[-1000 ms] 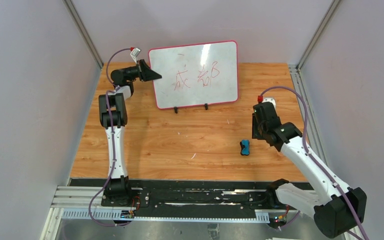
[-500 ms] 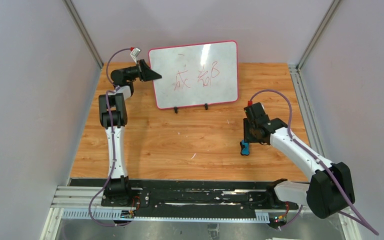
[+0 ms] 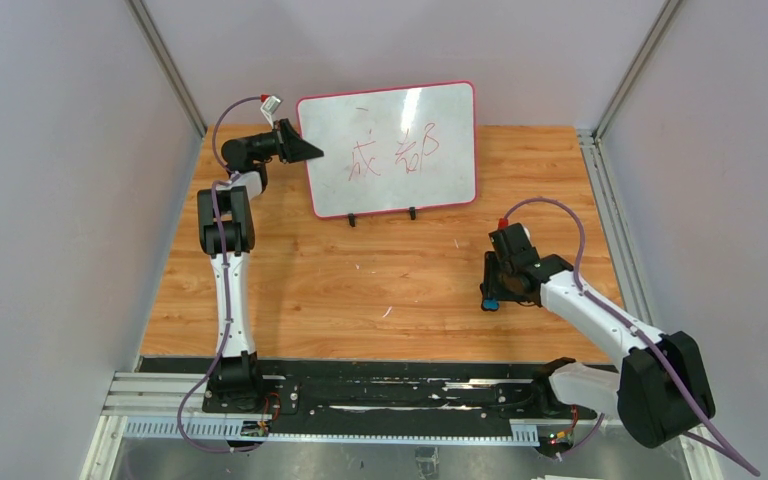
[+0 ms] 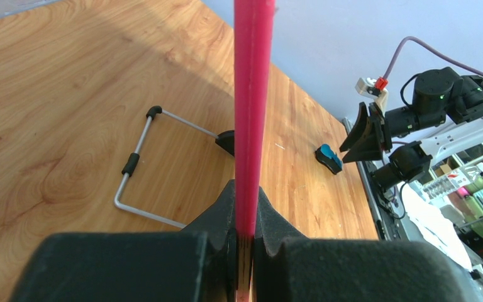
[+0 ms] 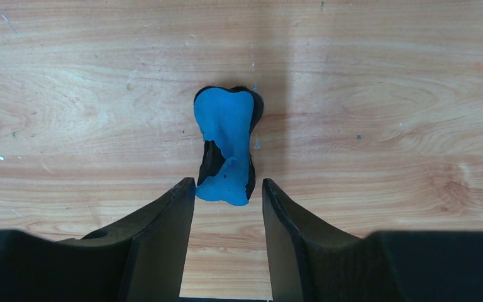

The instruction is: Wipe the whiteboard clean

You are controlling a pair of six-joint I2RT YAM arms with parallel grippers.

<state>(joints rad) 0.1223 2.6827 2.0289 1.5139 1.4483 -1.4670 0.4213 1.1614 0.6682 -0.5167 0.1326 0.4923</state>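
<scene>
While the glossy white whiteboard (image 3: pixel 390 150), round-cornered in a thin red-pink frame and bearing red characters, stands at the far middle of the wood-grain table (image 3: pixel 360 290), the left gripper (image 4: pixel 244 214) is clamped on its left frame edge, arm stretched far. The right gripper (image 5: pixel 226 192) points down at a slant, jaws apart, with the waisted blue-and-black eraser (image 5: pixel 225 145) just beyond its tips

Wooden table (image 3: pixel 360 290): whiteboard (image 3: pixel 390 150) stands upright at far centre; small blue eraser (image 5: pixel 226 148) lies at near right
</scene>
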